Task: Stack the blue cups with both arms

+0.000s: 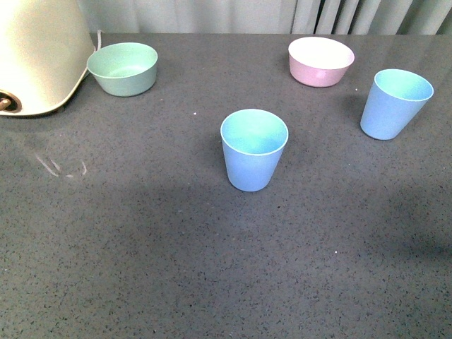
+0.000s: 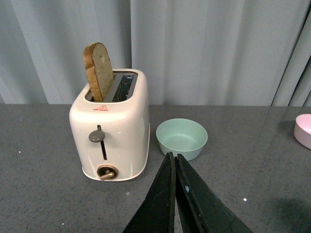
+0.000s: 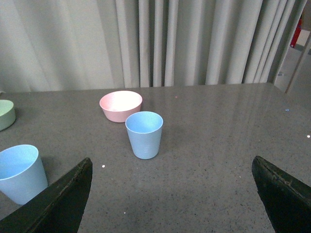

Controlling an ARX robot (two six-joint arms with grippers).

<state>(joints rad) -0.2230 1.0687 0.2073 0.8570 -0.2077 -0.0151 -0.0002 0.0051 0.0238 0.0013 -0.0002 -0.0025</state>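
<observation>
Two tapered, handleless tumblers stand upright, mouths up and well apart, on a dark grey speckled tabletop (image 1: 176, 268). The nearer light-blue plastic tumbler (image 1: 254, 150) sits alone around the middle of the table. The farther light-blue plastic tumbler (image 1: 394, 104) stands toward the far right, near a shallow pink plastic bowl (image 1: 320, 61), which lies just to its left and a little farther back. Both tumblers are empty, and neither touches anything but the table.

At the far left, a round mint-green plastic bowl (image 1: 123, 68) rests just beside a cream two-slot toaster (image 2: 114, 131). A brown slice of bread (image 2: 98, 71) stands up out of one slot. Pale grey pleated curtains (image 3: 194, 43) hang behind the table's far edge.

The left gripper (image 2: 173, 156), black with long tapered fingers, has its fingers pressed together on nothing, its tip in the air well above the table, short of the mint-green bowl. The right gripper (image 3: 171, 160) is spread wide and empty. The farther tumbler shows beyond the gap between its black fingers (image 3: 58, 199), clear of both. The nearer tumbler stands off to its left.
</observation>
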